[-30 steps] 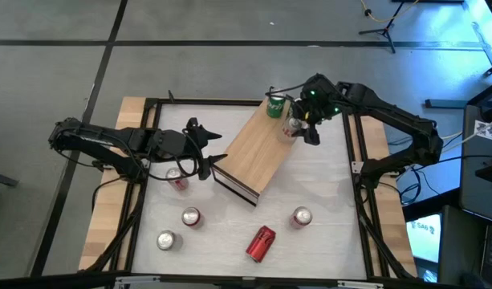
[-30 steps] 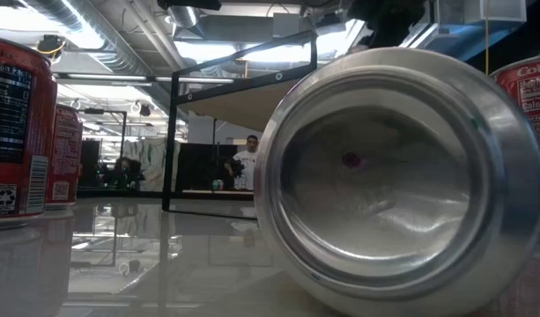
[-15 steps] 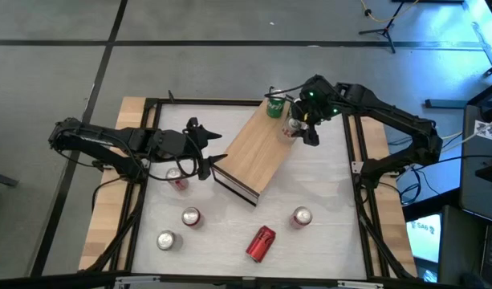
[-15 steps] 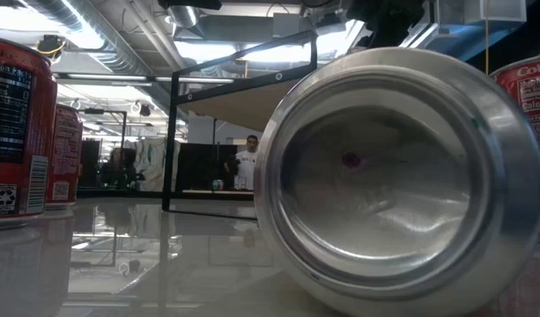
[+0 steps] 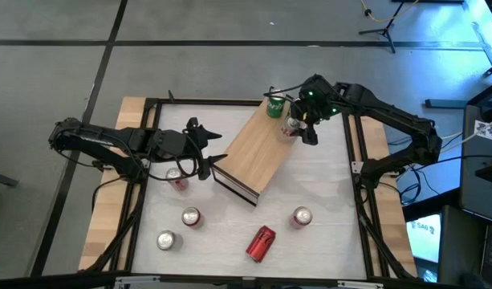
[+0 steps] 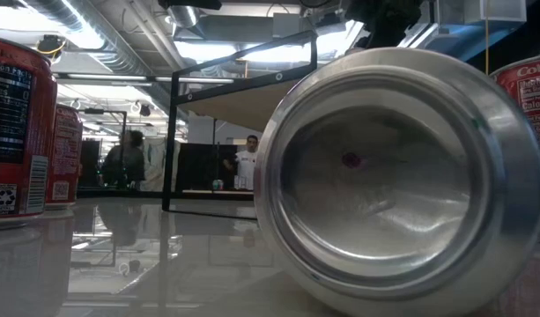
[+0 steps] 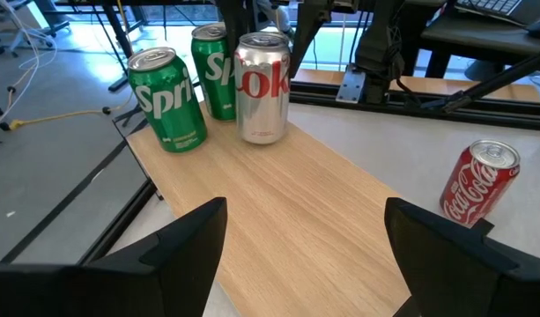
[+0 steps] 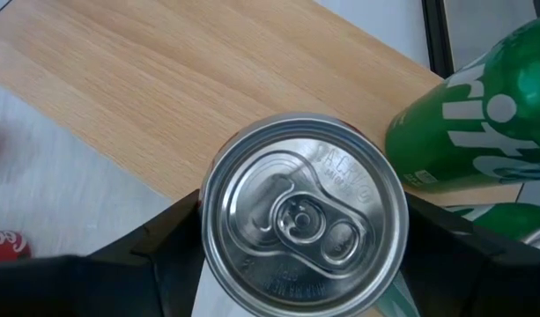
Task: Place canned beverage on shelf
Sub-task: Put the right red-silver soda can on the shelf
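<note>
The right gripper hung over the upper right end of the shelf, near the top centre of the high view, its fingers clamped on a silver can that filled the middle of the right wrist view; its silver-and-red side stood upright on the board in the left wrist view. Just beside it stood two green Sprite cans at the same far end of the light-wood board. The left gripper waited at centre left of the high view, fingers apart and empty, beside the shelf's lower end. Four more cans stood on the white table, and a red can lay on its side at lower centre.
</note>
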Robot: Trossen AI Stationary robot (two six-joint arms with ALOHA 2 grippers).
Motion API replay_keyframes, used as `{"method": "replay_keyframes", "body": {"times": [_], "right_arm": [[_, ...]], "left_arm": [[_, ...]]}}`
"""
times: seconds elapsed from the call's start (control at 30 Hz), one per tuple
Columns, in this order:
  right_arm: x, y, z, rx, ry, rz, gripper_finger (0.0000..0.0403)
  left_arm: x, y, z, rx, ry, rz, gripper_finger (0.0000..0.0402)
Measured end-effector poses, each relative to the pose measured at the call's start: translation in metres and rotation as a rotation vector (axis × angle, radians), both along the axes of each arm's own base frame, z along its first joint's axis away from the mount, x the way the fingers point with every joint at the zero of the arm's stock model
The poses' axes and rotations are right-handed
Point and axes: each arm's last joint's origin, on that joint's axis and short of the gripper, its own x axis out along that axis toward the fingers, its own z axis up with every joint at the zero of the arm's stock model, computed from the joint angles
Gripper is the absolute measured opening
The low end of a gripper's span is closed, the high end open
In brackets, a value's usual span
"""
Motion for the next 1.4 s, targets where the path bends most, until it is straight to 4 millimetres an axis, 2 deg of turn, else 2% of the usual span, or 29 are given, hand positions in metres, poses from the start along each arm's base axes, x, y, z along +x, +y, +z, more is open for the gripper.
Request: {"method": "replay_keyframes", "body": {"times": [0.87, 1.0, 1.23, 1.4], "right_arm": [[-0.0001, 0.0000, -0.0002, 0.001, 0.003, -0.001, 0.0298], [0.0000, 0.0000, -0.0004, 0.002, 0.004, -0.001, 0.0318], [-0.0002, 0.0001, -0.0012, 0.004, 0.011, -0.001, 0.0380], [0.0000, 0.0001, -0.0011, 0.004, 0.009, -0.001, 0.0398]], "left_arm": [[0.0000, -0.0001, 0.0000, 0.000, 0.000, -0.001, 0.0298], [0.0000, -0.0001, 0.0000, 0.000, 0.000, -0.001, 0.0298], [0.0000, 0.0000, 0.0000, 0.000, 0.000, 0.000, 0.0298], [0.0000, -0.0001, 0.0000, 0.000, 0.000, 0.000, 0.0298]]}}
